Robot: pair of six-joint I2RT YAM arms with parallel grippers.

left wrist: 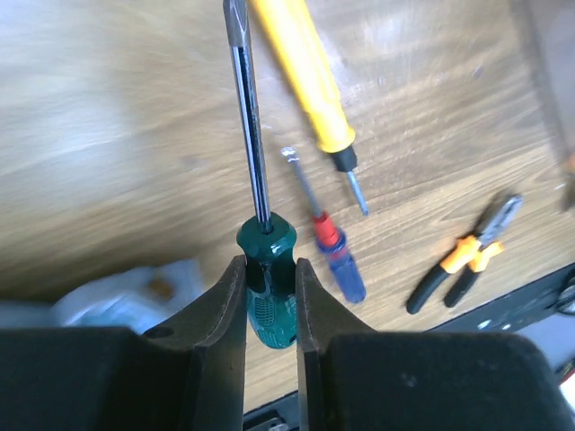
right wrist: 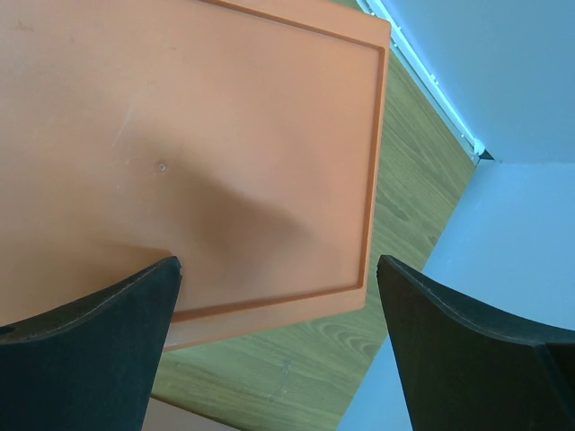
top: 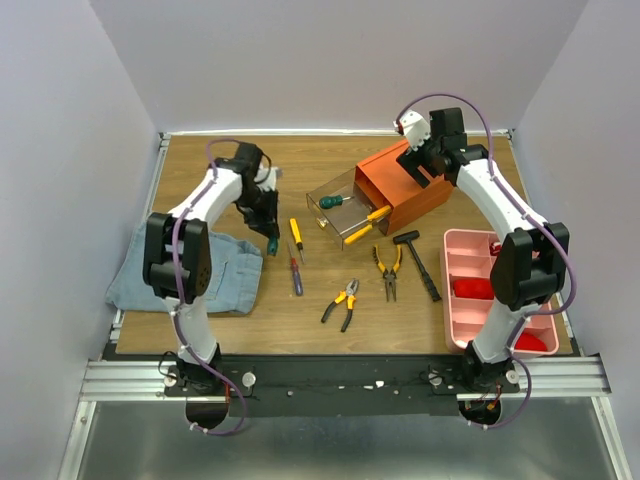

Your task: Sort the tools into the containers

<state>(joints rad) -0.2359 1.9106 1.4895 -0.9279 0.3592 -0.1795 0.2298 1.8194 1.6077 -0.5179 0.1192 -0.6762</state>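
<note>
My left gripper (top: 267, 236) (left wrist: 270, 274) is shut on the handle of a green screwdriver (left wrist: 268, 301), shaft pointing away, just above the wood table. Beside it lie a yellow screwdriver (top: 296, 234) (left wrist: 305, 81) and a red-blue screwdriver (top: 296, 275) (left wrist: 338, 258). Two pliers (top: 343, 303) (top: 388, 272) and a black hammer (top: 418, 262) lie mid-table; one pair of pliers also shows in the left wrist view (left wrist: 460, 259). The orange cabinet (top: 405, 185) (right wrist: 198, 144) has one clear drawer (top: 340, 212) pulled out, with a green-handled tool (top: 332, 200) and a yellow-handled tool (top: 376, 214) in it. My right gripper (top: 420, 150) (right wrist: 278, 269) is open above the cabinet's top.
A pink divided tray (top: 470, 250) with red items stands at the right, next to the right arm. A blue cloth (top: 215, 280) lies at the left by the left arm's base. The back wall and table rim (right wrist: 431, 90) are close behind the cabinet.
</note>
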